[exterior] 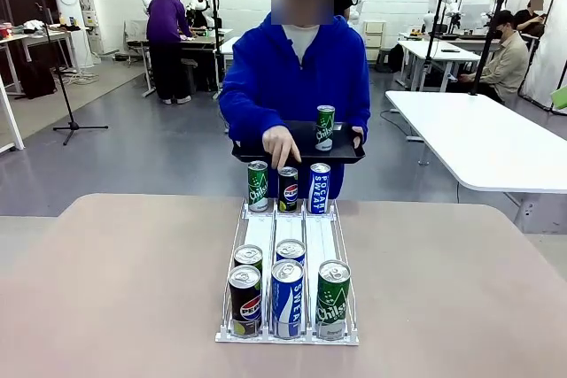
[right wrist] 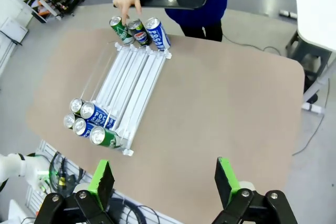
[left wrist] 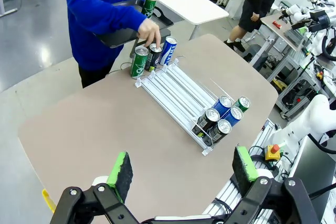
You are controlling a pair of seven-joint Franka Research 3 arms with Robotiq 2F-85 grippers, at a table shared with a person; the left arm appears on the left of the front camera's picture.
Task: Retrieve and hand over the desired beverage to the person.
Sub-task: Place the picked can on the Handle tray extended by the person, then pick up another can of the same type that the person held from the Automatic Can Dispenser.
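The person [exterior: 297, 68] in a bright blue hoodie stands at the far side of the table, holding a black tray [exterior: 266, 153] with one green can [exterior: 325, 127] on it. Their other hand [exterior: 282, 143] rests on top of the Pepsi can [exterior: 288, 189], the middle of three cans at the far end of a white three-lane rack [exterior: 266, 232]. A green can [exterior: 257, 186] and a blue Pocari can [exterior: 320, 188] flank it. Several more cans [exterior: 287, 297] stand at the rack's near end. My left gripper [left wrist: 182, 170] and right gripper [right wrist: 164, 181] hover open high above the table, holding nothing.
The round-cornered tan table [exterior: 115, 289] has bare surface left and right of the rack. A white table [exterior: 487, 139] stands behind on the right. Other people work at benches farther back.
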